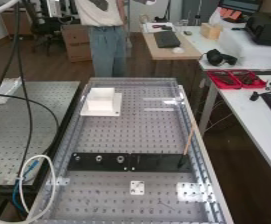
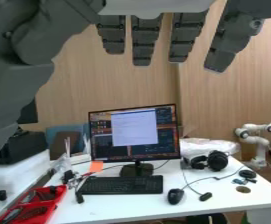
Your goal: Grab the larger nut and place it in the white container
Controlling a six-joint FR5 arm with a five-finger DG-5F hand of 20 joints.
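While the hand is wide open and empty, its fingers extended, the larger nut stands on the flat black bar between the smaller nut and the bearing. The white container sits well apart from the bar, toward the far end of the bench.

The bench was patterned with rows of dark dots on grey. The bar was coloured black, the larger nut silvery, the container white, the robot hand dark grey.
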